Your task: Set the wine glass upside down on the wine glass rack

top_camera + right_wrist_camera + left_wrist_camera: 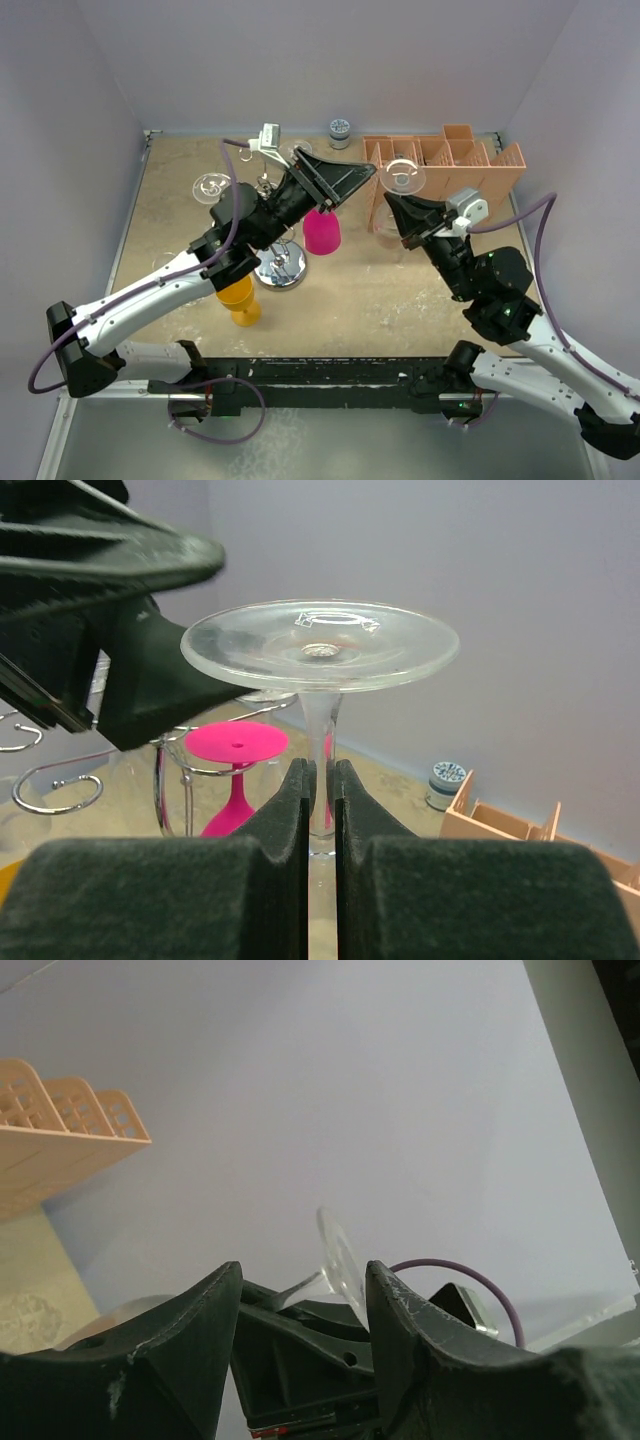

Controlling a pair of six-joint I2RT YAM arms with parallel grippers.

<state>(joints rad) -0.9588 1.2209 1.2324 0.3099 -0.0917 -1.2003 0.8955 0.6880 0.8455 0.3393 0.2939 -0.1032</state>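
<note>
My right gripper (402,212) is shut on the stem of a clear wine glass (403,178) and holds it upside down, foot on top, above the table. In the right wrist view the pads (300,800) pinch the stem (322,730) under the round foot (320,645). My left gripper (340,180) is open and empty, raised just left of that glass; its view shows the glass foot (340,1260) beyond the fingers (400,1320). The silver wire rack (280,270) stands under the left arm, with a pink glass (322,230) hanging upside down on it.
Another clear glass (212,187) hangs at the rack's left side. An orange glass (238,300) stands near the rack's base. An orange-pink slotted box (460,160) is at the back right, a small jar (340,132) by the back wall. Walls close three sides.
</note>
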